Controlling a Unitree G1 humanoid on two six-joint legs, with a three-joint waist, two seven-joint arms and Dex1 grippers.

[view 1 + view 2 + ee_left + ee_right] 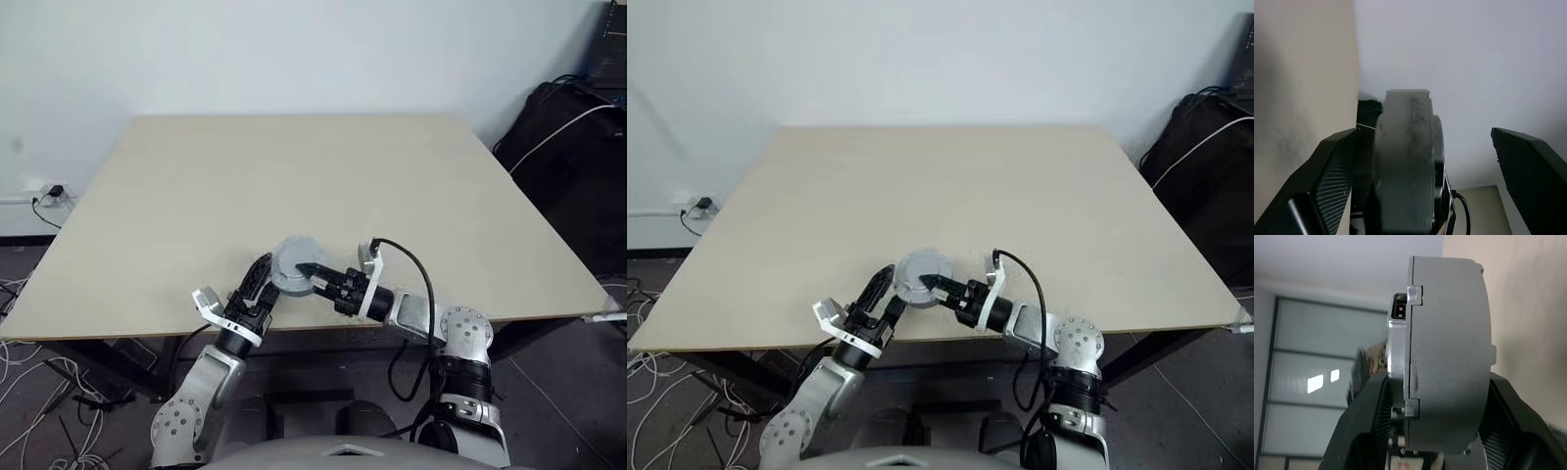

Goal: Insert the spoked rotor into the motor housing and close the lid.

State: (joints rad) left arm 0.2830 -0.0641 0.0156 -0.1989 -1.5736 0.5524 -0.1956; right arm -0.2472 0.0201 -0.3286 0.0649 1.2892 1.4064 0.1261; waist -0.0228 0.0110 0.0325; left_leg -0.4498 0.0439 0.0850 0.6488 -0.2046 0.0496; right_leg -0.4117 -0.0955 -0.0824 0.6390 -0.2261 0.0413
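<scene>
Judging by the closed seam, the lid sits on the motor housing (1449, 352), clamped edgewise in the right gripper (315, 272) above the table (294, 176); left gripper (263, 284) spread, empty. Only set-down seems left.

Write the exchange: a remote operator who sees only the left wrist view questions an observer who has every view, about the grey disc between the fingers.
Operator: My left gripper stands open around a grey disc seen edge-on. What holds it?
Observer: The right gripper is clamped on the motor housing, with one finger on each flat face.
Operator: Is the lid on?
Observer: Yes. In the head view the lid sits closed on the housing, its plain grey face turned towards the camera.
Operator: Where is it over the table?
Observer: Near the front edge of the table, between the two grippers.
</scene>
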